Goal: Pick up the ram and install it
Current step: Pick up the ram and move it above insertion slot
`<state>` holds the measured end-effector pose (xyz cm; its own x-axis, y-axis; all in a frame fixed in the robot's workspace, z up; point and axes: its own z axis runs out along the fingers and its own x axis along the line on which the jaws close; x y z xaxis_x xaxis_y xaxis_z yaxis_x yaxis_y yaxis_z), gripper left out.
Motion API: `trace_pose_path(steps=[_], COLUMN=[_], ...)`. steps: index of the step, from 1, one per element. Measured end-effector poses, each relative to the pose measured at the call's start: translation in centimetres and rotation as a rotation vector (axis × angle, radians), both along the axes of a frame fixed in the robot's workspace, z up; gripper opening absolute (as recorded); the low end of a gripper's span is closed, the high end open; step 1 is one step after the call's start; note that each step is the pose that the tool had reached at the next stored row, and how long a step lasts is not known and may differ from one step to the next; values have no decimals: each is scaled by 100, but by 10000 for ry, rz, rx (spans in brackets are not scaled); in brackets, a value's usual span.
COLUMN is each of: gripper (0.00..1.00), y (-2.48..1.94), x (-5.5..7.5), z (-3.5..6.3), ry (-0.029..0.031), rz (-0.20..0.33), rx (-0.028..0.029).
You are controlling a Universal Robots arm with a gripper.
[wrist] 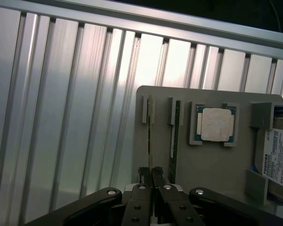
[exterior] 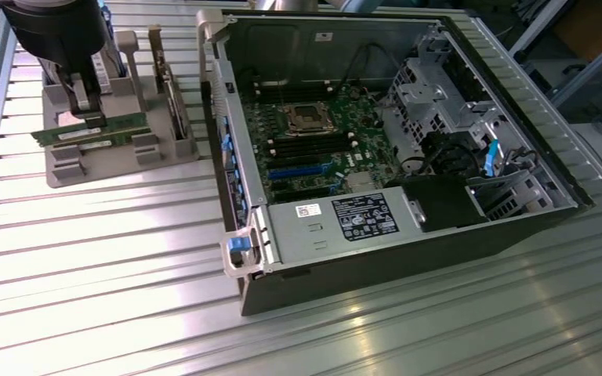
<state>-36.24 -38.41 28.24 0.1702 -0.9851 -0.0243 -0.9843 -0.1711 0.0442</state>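
A shiny ribbed metal bench holds a big open black computer box with a green board inside. Beside it, toward the exterior view's left, sits a grey plastic holder. A tall card with a metal edge and a square silver chip rest in it. The black claw is pinched tight on the long thin green ram. The ram is held on its long edge above its slot, pointing sideways toward the box. The other stick is just beside it.
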Motion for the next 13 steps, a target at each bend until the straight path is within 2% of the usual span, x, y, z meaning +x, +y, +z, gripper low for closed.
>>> trace_pose_path(steps=[13], gripper=[13], y=[0], x=[0], z=[67], ry=[0], rz=[-1], rx=[0])
